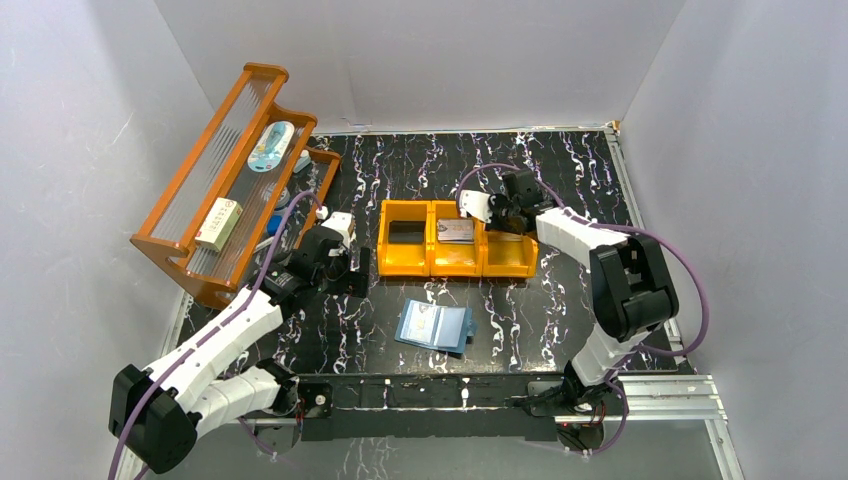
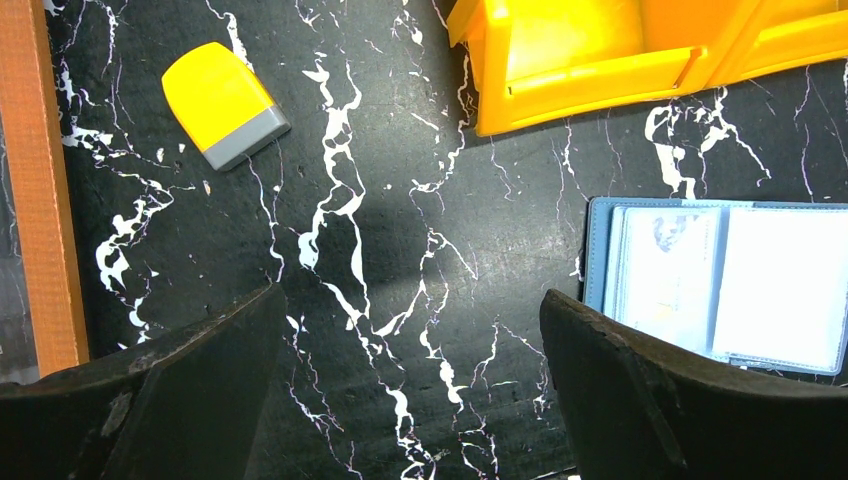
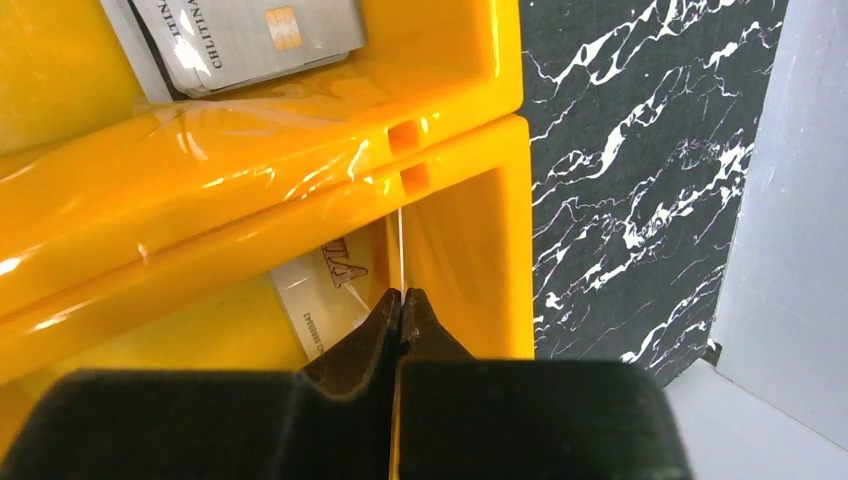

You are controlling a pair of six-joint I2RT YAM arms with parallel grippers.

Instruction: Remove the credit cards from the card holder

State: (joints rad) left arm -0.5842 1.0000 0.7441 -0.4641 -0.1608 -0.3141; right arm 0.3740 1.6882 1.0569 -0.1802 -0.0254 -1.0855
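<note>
Marbled table (image 1: 520,322): card holder (image 1: 434,326), bin (image 1: 405,266), rack (image 1: 266,72).

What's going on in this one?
The right gripper is shut on a thin card, seen edge-on, over the right compartment of the orange bin. A white card lies in that compartment, a grey card in the middle one. The card holder lies open on the table; the left gripper hovers open beside it.

We see bare marble table (image 1: 560,310) all round the open card holder (image 1: 433,326). Behind it the orange bin (image 1: 405,262) blocks the way; its walls hem our right gripper (image 3: 400,300), pinching a credit card (image 3: 400,250). A wooden rack (image 1: 225,180) crowds the left.
</note>
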